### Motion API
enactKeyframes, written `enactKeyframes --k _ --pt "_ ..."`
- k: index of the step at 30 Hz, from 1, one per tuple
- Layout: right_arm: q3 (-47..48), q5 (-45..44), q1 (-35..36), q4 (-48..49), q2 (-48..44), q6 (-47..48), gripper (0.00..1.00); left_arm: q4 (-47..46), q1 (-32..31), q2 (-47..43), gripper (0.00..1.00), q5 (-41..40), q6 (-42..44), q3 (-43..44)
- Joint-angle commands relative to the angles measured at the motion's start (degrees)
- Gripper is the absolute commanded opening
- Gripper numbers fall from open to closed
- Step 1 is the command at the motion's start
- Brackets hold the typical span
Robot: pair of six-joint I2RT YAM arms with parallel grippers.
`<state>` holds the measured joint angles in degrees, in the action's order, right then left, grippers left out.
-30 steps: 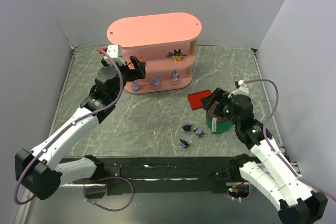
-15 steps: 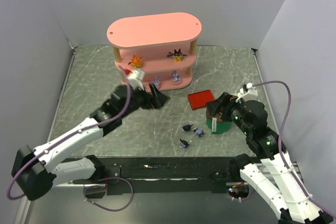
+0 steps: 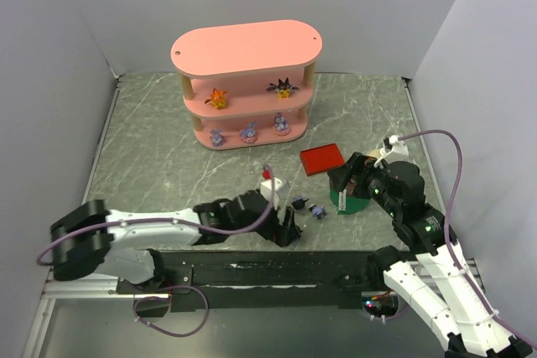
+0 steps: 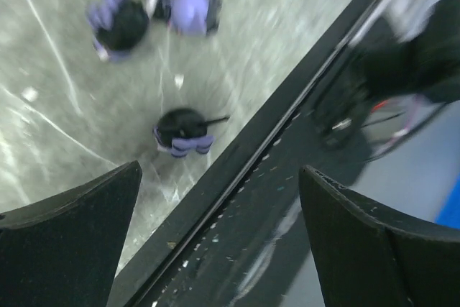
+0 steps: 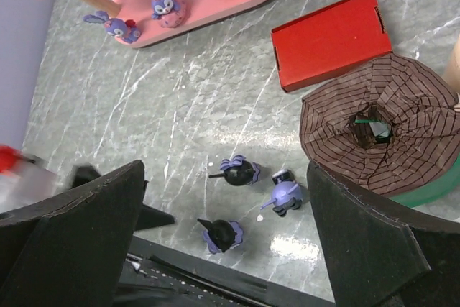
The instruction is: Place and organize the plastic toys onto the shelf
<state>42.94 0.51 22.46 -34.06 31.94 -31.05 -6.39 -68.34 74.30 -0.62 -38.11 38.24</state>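
Note:
The pink shelf stands at the back. Its middle tier holds the orange toy and the spiky black toy. Its bottom board holds three lilac toys. Three dark pointed-ear toys lie on the table: one, another, and the nearest one, which also shows in the left wrist view. My left gripper is open and empty, low, just beside the nearest dark toy. My right gripper is open and empty, above the green cylinder.
A flat red box lies right of the shelf. A green cylinder with a brown top stands next to it, close to the dark toys. The black rail at the table's near edge runs under my left gripper.
My left arm has swung from the shelf down to the near edge by the dark toys. My right arm drew back slightly and then held.

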Motion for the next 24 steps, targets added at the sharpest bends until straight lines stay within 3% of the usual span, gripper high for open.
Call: enactKeyframes --k 1,15,24 --pt "-0.48 -0.42 -0.31 0.14 -0.3 1.16 1.0 -4.33 -4.78 7.16 0.96 -8.5 3.39 2.71" --pt "-0.66 -2.27 -0.31 -0.56 -2.15 1.6 1.0 -17.16 -9.8 20.35 0.99 -20.38 7.78 3.77" --pt "-1.1 -2.36 -0.4 -0.13 -2.5 1.25 1.0 -18.74 -9.8 22.81 0.77 -24.86 9.1 4.12"
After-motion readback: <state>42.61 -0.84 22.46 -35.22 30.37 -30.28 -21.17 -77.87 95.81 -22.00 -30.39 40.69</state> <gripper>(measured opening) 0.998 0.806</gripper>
